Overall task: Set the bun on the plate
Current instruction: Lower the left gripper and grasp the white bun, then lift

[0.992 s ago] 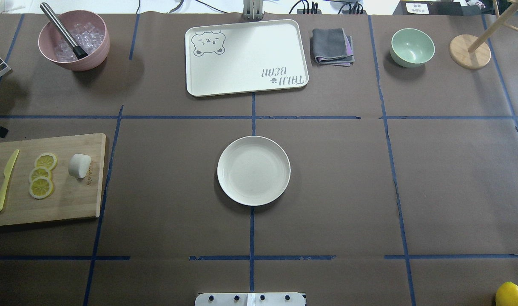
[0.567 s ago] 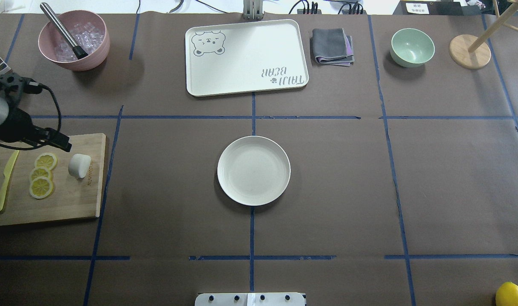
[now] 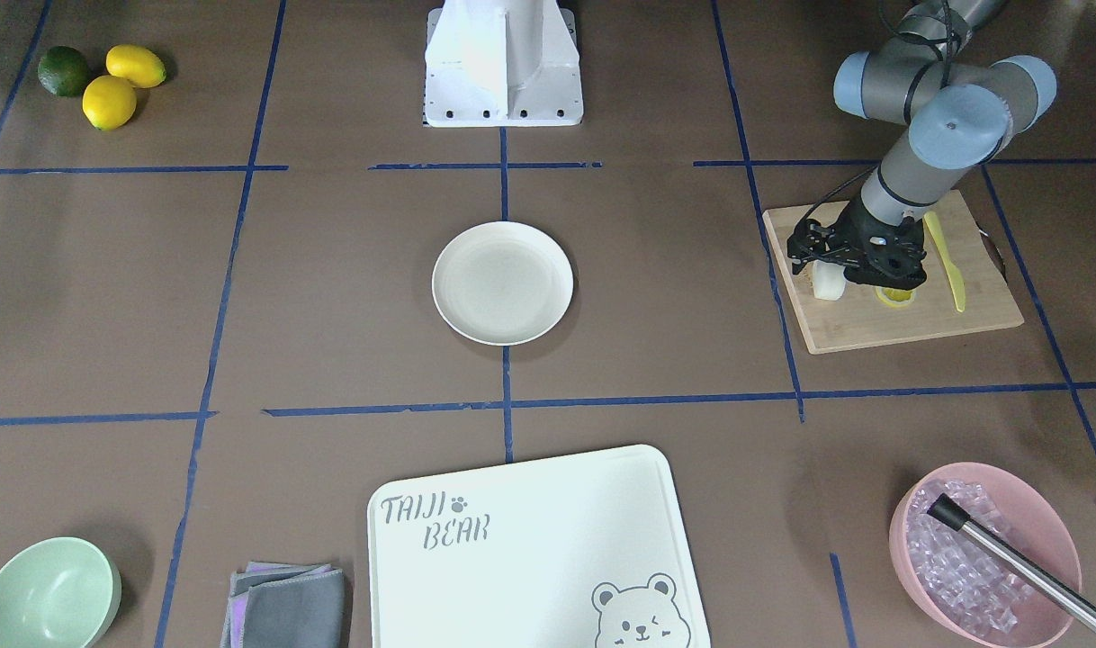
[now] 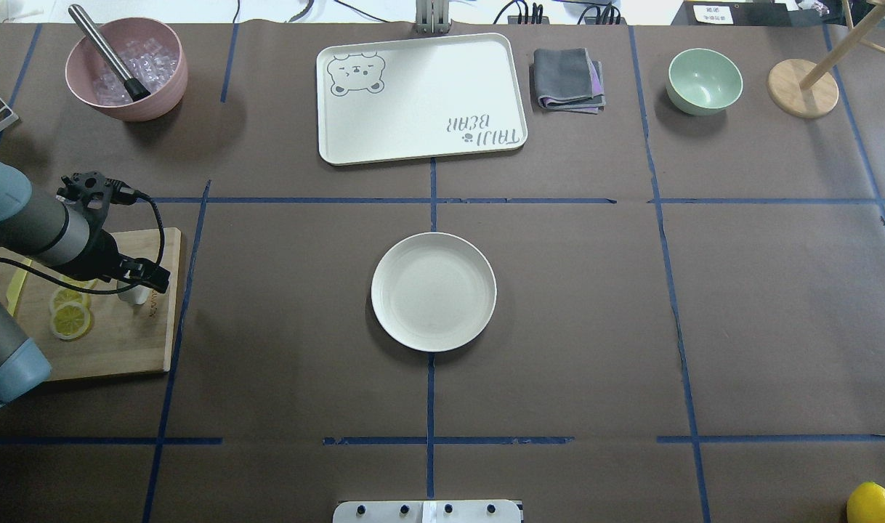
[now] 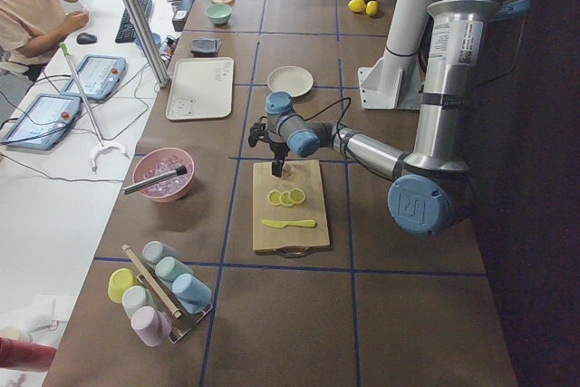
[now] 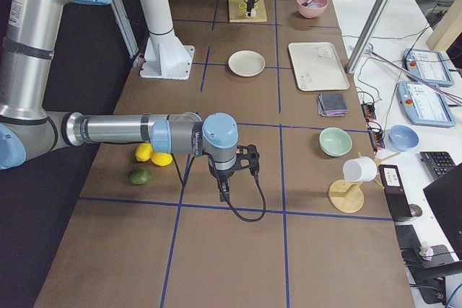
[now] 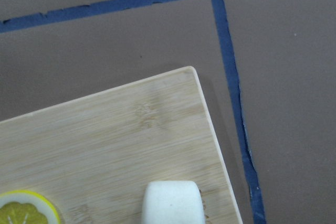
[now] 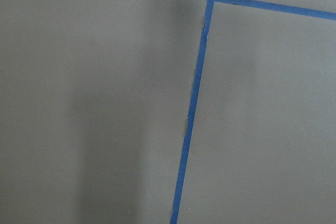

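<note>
The bun is a small white lump on the wooden cutting board, near its inner edge. The left wrist view shows the bun at its bottom edge. My left gripper hangs just above the board, beside and partly over the bun. From overhead the left gripper hides nearly all of the bun, and I cannot tell if it is open or shut. The round cream plate lies bare at the table's centre. My right gripper hovers over bare table near the lemons; its state cannot be told.
Lemon slices and a yellow knife share the cutting board. At the far edge stand a pink ice bowl, the bear-printed board, a grey cloth, a green bowl and a wooden stand.
The left arm came in from the left edge and swung right over the cutting board. Its gripper now covers the bun, which showed fully before.
</note>
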